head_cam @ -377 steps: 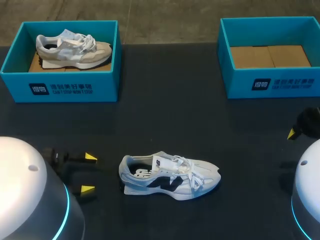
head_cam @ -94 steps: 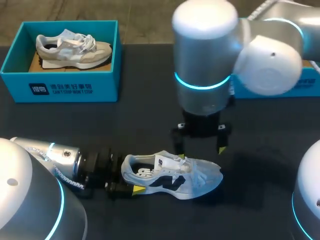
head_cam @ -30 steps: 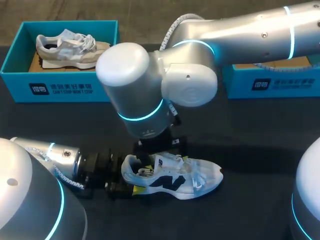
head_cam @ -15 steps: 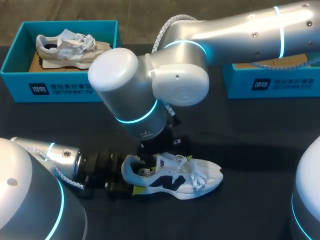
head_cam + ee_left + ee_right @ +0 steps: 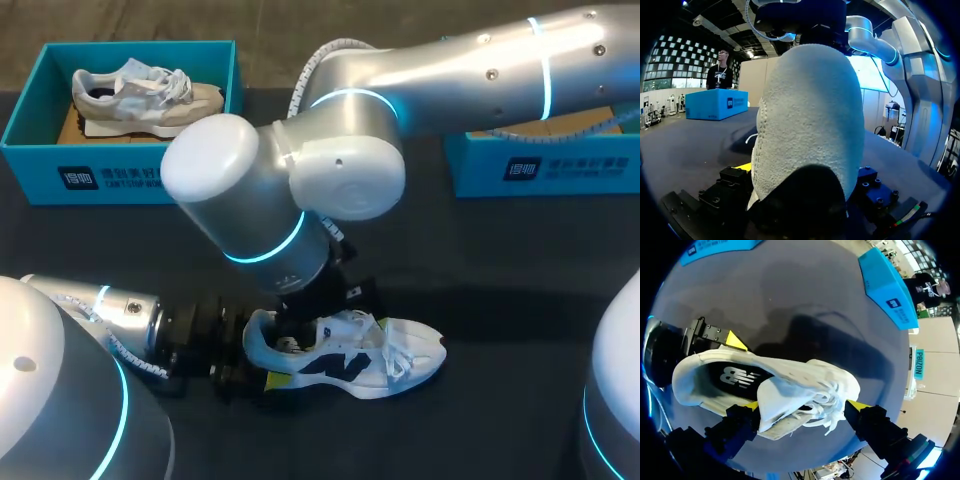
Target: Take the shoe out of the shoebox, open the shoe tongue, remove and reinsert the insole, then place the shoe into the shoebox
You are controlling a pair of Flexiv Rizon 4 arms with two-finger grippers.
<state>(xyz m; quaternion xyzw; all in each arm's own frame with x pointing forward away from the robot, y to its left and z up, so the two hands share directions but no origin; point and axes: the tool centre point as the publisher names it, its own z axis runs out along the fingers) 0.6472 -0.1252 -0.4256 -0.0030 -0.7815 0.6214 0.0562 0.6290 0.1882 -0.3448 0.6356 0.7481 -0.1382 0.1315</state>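
A white shoe with navy side marks [image 5: 350,356] lies on the dark table, toe to the right. Its heel [image 5: 807,125] fills the left wrist view, and my left gripper [image 5: 258,372] is shut on it, one yellow tip [image 5: 735,340] against the far side and another [image 5: 272,380] on the near side. From the right, my right arm bends low over the shoe. My right gripper [image 5: 805,405] stands open astride the tongue and laces [image 5: 805,395], yellow fingertips [image 5: 857,405] on either side. The navy insole [image 5: 735,377] shows inside the shoe's opening.
At the back left is a blue shoebox [image 5: 120,180] holding a beige shoe [image 5: 145,95]. Another blue shoebox [image 5: 545,165] stands at the back right, partly hidden by my right arm. Bare dark table lies in front of and to the right of the shoe.
My right arm's wrist has swung further left and lower over the shoe, bringing its gripper down at the tongue. The left gripper has moved to the shoe's heel, and the shoe has stayed put.
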